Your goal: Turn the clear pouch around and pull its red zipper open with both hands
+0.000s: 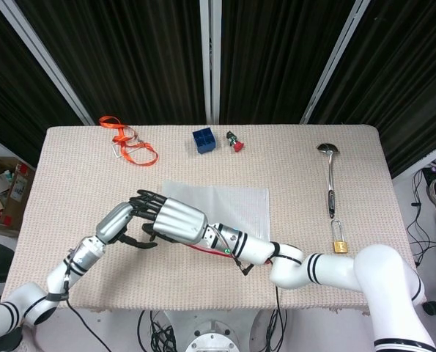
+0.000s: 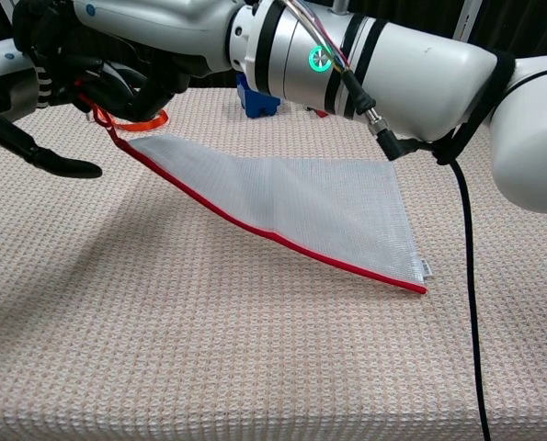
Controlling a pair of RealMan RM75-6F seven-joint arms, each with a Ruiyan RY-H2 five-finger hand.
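Note:
The clear pouch lies mid-table with its red zipper along the near edge. My right hand reaches across and grips the pouch's left zipper corner, holding that end lifted off the cloth while the right end rests on the table. In the chest view the right hand fills the upper left. My left hand meets it fingertip to fingertip from the left. Its fingers hover beside the raised corner and its thumb sticks out below, apart from the pouch.
An orange lanyard lies at the back left, with a blue block and a small red-and-black item at the back middle. A ladle and a brass padlock lie at the right.

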